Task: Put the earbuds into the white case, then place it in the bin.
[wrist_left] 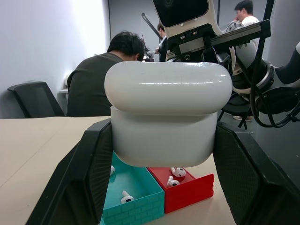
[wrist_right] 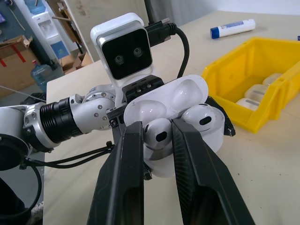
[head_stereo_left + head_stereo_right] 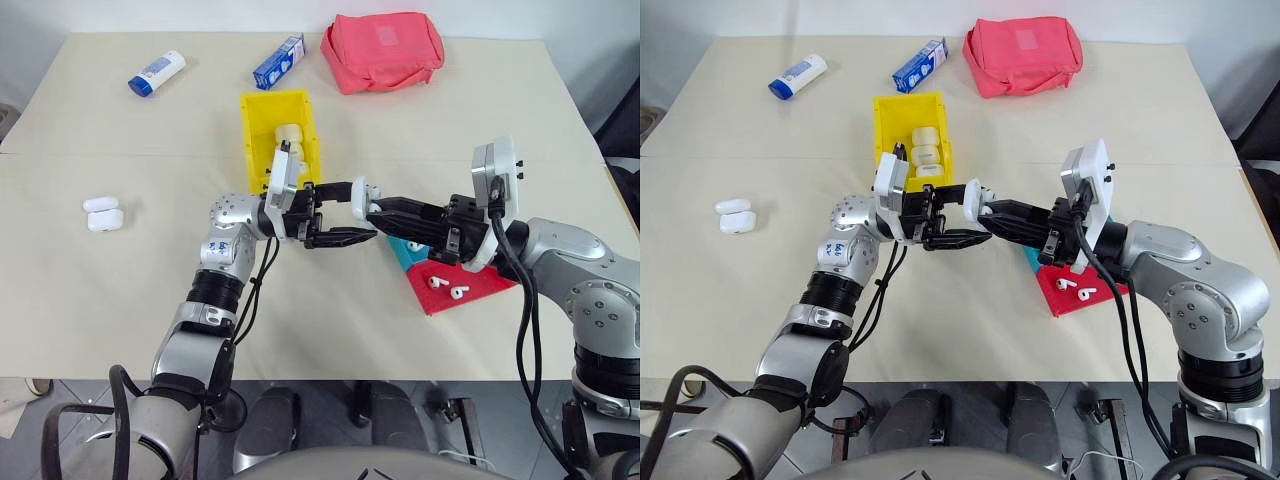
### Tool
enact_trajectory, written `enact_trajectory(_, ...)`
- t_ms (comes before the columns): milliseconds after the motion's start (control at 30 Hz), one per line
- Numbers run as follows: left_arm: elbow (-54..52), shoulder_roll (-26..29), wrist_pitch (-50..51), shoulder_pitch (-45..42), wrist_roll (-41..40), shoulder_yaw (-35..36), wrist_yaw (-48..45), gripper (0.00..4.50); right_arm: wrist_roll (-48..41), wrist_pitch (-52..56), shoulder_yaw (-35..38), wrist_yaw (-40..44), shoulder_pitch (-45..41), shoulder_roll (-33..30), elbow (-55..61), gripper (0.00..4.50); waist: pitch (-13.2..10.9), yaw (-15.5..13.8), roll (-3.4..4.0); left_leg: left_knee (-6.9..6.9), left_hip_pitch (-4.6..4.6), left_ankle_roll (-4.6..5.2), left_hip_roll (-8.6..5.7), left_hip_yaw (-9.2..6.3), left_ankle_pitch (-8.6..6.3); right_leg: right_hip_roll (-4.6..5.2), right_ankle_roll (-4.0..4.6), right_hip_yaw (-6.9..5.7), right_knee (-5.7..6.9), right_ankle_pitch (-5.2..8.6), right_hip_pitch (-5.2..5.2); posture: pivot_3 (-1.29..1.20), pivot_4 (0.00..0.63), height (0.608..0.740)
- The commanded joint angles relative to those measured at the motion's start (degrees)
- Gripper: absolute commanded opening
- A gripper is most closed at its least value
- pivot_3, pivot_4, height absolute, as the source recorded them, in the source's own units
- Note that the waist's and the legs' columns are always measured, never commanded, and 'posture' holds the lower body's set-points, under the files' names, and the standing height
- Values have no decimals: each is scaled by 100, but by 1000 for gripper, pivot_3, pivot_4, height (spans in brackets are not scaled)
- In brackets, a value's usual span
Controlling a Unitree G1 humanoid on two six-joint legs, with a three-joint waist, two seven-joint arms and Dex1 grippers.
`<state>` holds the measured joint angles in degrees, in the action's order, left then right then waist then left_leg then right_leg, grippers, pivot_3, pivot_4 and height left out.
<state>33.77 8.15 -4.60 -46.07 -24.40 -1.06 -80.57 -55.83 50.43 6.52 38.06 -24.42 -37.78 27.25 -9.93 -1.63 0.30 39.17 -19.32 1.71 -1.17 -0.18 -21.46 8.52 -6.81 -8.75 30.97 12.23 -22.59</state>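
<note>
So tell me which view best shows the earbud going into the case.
Right wrist view: the earbud sits between the right gripper fingers at the open white case. Left wrist view shows the case's outside; head views show it small.

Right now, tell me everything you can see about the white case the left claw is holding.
The white case is small, glossy and rounded, smooth hard plastic by the look of it. Its hinged lid stands open. The left claw is shut on its body, one black finger on each side, holding it in the air above the table, in front of the yellow bin. One earbud already sits in it. The right claw pinches a second earbud at the case's opening.
</note>
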Motion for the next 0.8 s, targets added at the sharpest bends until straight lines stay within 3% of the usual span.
enact_trajectory(33, -389, -26, -176, -96, -167, 105, -45, 2787, 112, 183, -16, -154, -51, -184, 54, 1481, 0, 3, 0, 0, 0, 0, 0, 0, 0, 0, 0, 0, 0, 0, 0, 0, 150, 740)
enact_trajectory(167, -283, -23, -212, -133, -134, 100, -49, 2787, 72, 239, 65, -196, -138, -330, 194, 2786, 0, -13, 0, 0, -1, 0, 1, -1, 0, 0, 0, -1, -1, 0, 0, 0, 150, 740)
enact_trajectory(500, 65, 55, -390, -278, 133, 38, 70, 2787, -94, 552, 672, -336, -51, -1087, 586, 2786, -1, -25, -1, 0, -7, 1, 1, -4, -1, 1, -1, -5, -10, -1, 0, 0, 150, 740)
enact_trajectory(600, 273, 148, -459, -446, 430, -57, 301, 2787, 17, 760, 1050, -201, 262, -1777, 781, 2786, -2, -96, -4, 0, -13, 2, 0, -8, -1, 1, -2, -10, -14, -1, 0, 0, 150, 740)
enact_trajectory(700, 510, 225, -662, -650, 846, -243, 478, 2787, -55, 909, 982, -449, -153, -2079, 1013, 2184, -2, -120, -3, 1, -13, 2, 1, -3, -2, 2, -3, -10, -16, -3, -1, 0, 150, 740)
enact_trajectory(800, 780, 320, -961, -898, 1314, -537, 485, 2787, -43, 1175, 224, -822, -1302, -1821, 1077, 1133, -1, -102, -1, 0, -14, 2, 7, 2, -2, 0, 0, -8, -16, -7, -8, 0, 150, 740)
